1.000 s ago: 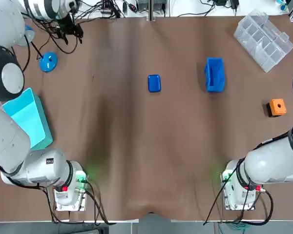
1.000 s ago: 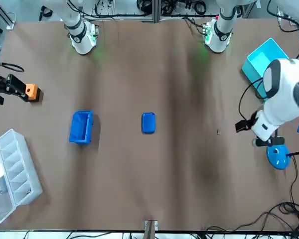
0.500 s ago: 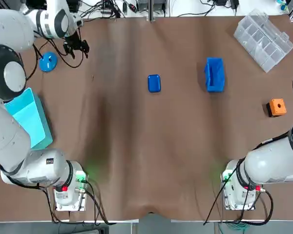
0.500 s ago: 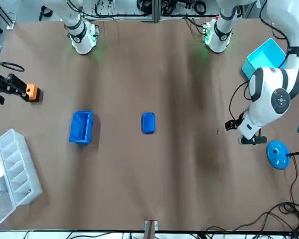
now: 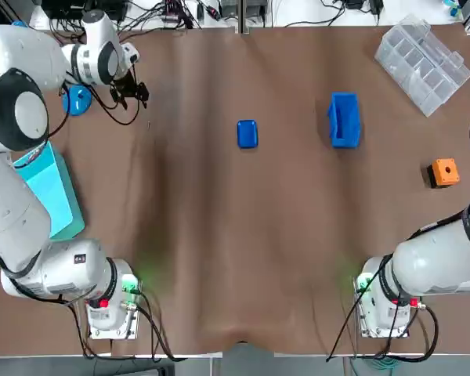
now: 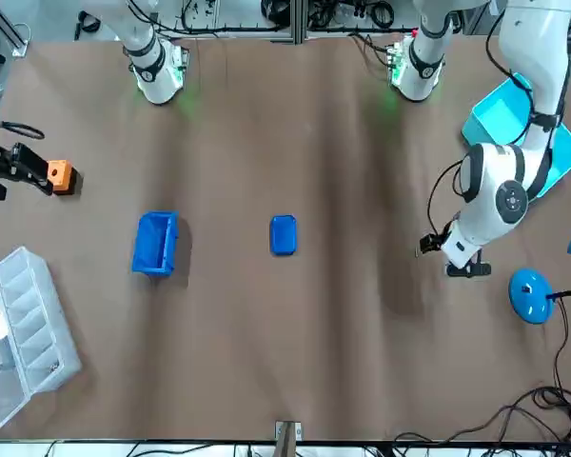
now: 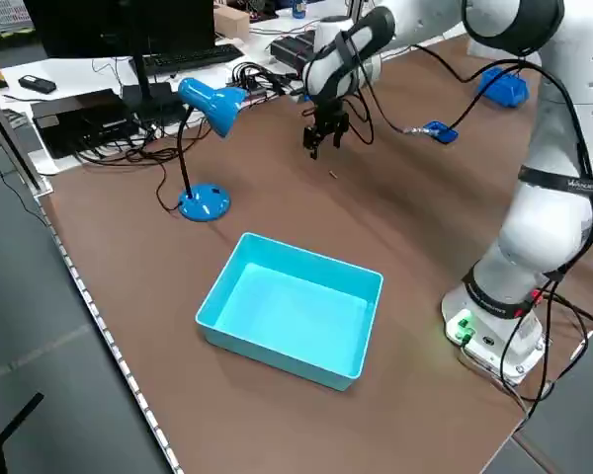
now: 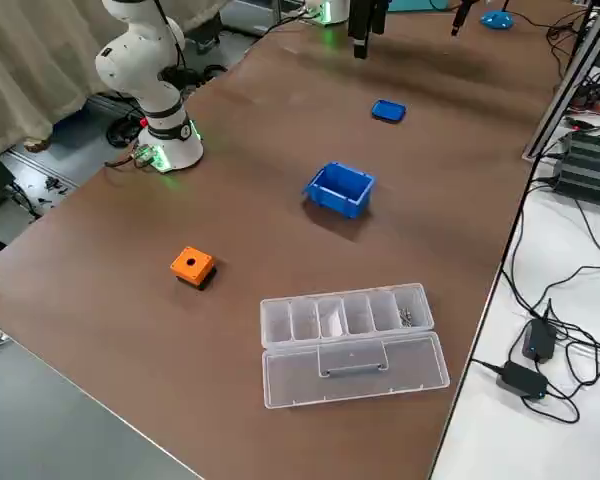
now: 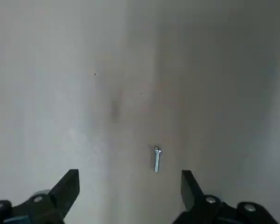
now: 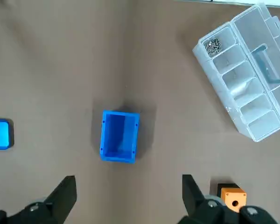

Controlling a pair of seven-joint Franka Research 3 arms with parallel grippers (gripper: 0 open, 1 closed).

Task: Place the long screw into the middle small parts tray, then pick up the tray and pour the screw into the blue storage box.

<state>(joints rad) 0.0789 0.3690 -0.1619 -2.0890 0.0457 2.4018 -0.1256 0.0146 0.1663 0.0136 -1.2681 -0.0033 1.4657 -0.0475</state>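
Note:
The long screw (image 9: 157, 158) lies flat on the brown table, a small silver sliver (image 5: 149, 124) at the far left. My left gripper (image 5: 135, 93) hovers just beside it, open and empty; in its wrist view the screw sits a little beyond the gripper (image 9: 129, 185), off to one side. The small blue tray (image 5: 247, 133) rests mid-table, and the blue storage box (image 5: 344, 119) stands to its right. My right gripper (image 10: 128, 189) hangs high over the right side, open, looking down on the box (image 10: 119, 136).
A blue desk lamp (image 5: 77, 99) stands close to the left gripper, near the table's far left corner. A cyan bin (image 5: 47, 192) sits at the left edge. A clear compartment organiser (image 5: 424, 63) and an orange cube (image 5: 445, 171) lie at the right.
My left gripper has swung from the far left corner toward the screw, ending just beside it. The right arm and all objects have stayed put.

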